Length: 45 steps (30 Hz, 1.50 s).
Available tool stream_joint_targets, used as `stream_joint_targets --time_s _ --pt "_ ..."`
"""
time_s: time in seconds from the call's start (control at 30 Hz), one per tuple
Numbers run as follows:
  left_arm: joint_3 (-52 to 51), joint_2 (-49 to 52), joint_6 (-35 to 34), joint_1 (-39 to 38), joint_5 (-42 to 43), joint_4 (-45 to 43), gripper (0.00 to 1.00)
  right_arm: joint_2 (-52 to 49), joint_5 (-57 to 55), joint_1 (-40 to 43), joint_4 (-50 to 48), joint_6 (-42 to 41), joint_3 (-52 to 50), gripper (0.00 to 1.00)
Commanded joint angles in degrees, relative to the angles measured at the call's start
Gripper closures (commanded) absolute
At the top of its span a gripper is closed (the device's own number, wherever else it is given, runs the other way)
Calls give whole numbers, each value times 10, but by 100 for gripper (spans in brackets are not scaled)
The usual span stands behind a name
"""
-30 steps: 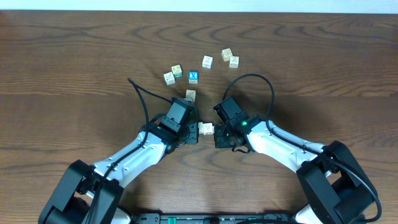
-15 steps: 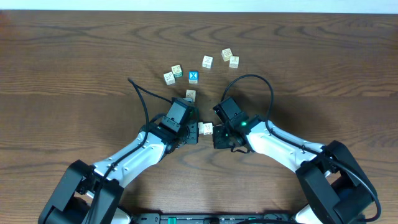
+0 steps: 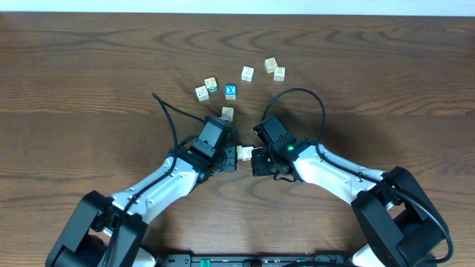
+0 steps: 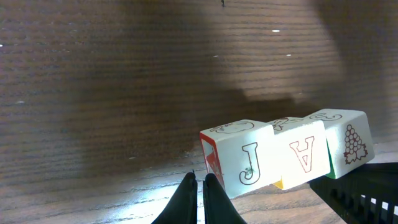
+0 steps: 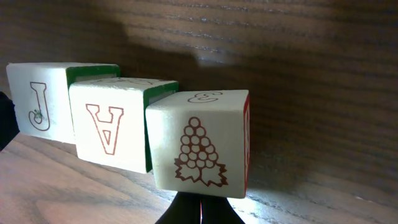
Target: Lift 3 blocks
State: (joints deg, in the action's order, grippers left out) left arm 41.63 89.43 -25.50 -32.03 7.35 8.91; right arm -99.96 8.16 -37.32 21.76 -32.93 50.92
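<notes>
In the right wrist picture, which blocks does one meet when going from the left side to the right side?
J block → A block → grapes block

Dark wood-grain table (image 3: 89, 67), pale strip (image 3: 237, 6) along far edge

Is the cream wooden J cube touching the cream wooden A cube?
Touching. Left wrist view: cream wooden J cube flush against cream wooden A cube, no gap.
</notes>
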Motion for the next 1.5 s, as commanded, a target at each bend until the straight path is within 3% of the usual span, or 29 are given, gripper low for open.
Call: stream_joint_targets --time_s 0.0,0.63,1.07,1.47 --pt "-5 5 -2 -1 -3 2 93 -14 -4 -10 -4 -7 -9 99" --pt "-5 5 -2 -1 -3 2 93 -14 -3 -10 -16 -4 -9 99" --pt "-5 5 -2 -1 -3 2 93 -13 -81 -7 90 -30 -9 99" --pt "-5 5 -1 -1 -10 2 93 -12 -111 62 91 -39 -8 99"
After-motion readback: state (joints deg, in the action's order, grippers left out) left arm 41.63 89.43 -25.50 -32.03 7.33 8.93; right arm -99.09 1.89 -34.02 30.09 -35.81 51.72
